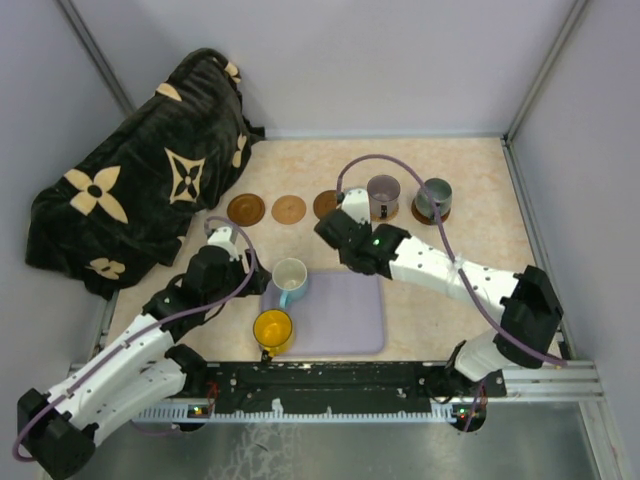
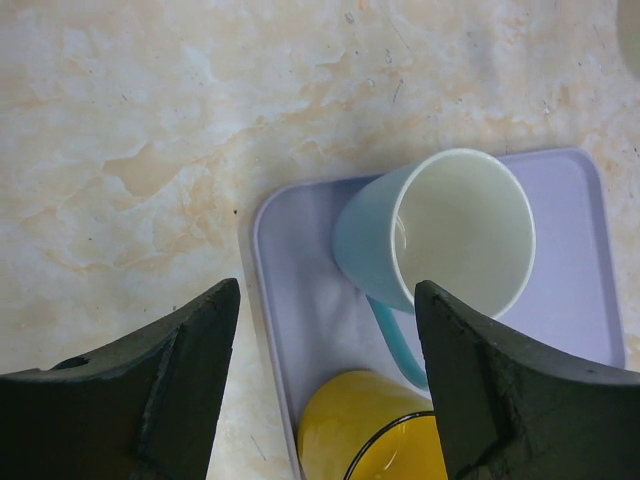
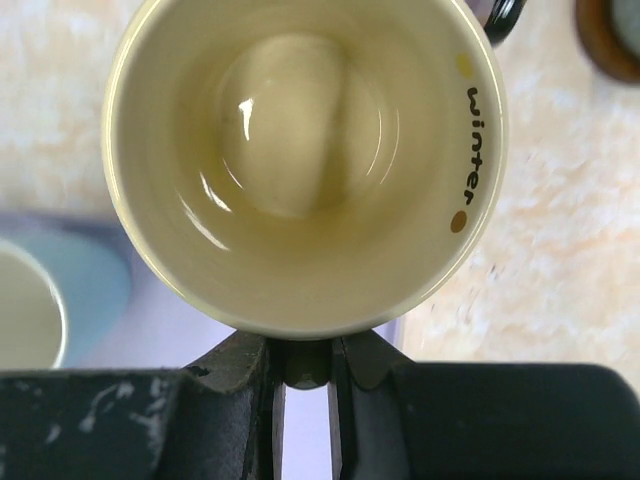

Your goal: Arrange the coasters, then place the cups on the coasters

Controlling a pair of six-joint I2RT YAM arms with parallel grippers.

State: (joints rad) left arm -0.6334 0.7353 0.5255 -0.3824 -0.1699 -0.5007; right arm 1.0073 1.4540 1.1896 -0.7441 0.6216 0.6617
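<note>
Between the right fingers (image 3: 235,375)—pinched narrow—sits the cream cup's (image 3: 300,160) near rim; left fingers (image 2: 165,395) gape wide.

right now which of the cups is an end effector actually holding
The cream cup, with "winter" lettered inside: the right end effector pinches its rim. The light-blue cup, yellow cup, mauve cup and grey-green cup stand ungripped.
</note>
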